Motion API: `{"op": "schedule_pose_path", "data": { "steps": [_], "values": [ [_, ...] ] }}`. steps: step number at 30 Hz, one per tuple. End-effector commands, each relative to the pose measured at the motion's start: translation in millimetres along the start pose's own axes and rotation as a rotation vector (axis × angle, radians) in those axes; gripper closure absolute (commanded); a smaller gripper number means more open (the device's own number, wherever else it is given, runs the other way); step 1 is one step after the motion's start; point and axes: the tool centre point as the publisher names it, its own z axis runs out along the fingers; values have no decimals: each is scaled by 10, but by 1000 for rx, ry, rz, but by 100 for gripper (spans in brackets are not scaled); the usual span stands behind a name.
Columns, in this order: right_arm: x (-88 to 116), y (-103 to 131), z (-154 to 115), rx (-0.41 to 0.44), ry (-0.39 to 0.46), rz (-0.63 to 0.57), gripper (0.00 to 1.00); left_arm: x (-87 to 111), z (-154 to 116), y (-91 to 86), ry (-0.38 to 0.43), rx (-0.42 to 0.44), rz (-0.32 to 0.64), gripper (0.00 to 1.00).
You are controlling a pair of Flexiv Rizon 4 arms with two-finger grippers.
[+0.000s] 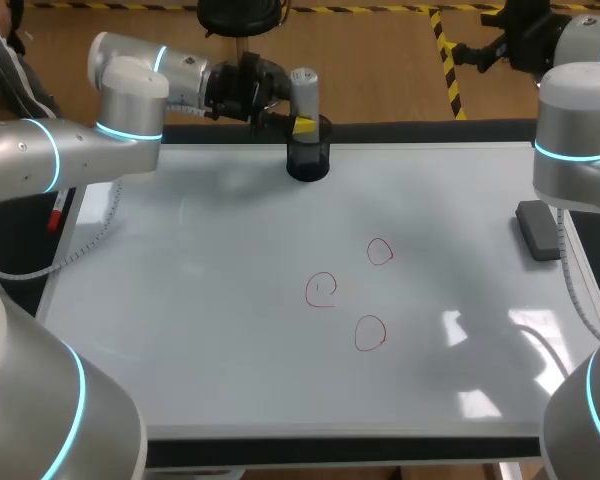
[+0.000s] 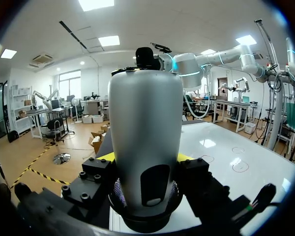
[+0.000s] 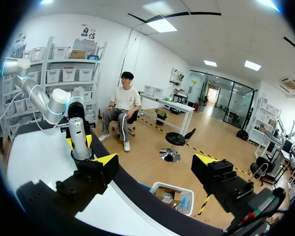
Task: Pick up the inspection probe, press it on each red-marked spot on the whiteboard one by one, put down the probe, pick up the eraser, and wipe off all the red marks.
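Standing in one black mesh cup [image 1: 308, 160] at the white whiteboard's [image 1: 210, 340] far edge, one grey cylindrical probe [image 1: 304, 92] is clamped by the left gripper [image 2: 145, 157]. Three red circles [image 1: 321, 290] are drawn mid-board, one dark grey eraser [image 1: 537, 229] is seen at its right edge, and the right gripper [image 3: 156, 162] is held agape.

By the frame's top middle stands a dark round cup [image 1: 308, 162]; a red-tipped marker [image 1: 55, 212] lies at the left edge.

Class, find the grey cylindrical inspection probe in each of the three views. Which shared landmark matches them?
Head view: grey cylindrical inspection probe upright at the whiteboard's far edge, in the left gripper.
Left wrist view: close up, between its fingers.
Right wrist view: across the board, ahead of the right gripper.
Shared landmark: the dark round holder around its base.
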Motion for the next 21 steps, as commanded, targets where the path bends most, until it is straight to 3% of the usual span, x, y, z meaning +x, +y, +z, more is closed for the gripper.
{"op": "schedule_pose_path", "data": {
  "steps": [1, 21],
  "values": [
    [-2, -1, 1, 0, 0, 0, 0, 13, 35, -96, 8, -11, 10, 100],
    [-2, -1, 1, 0, 0, 0, 0, 49, 7, -315, 24, -17, 55, 100]
  ]
}}
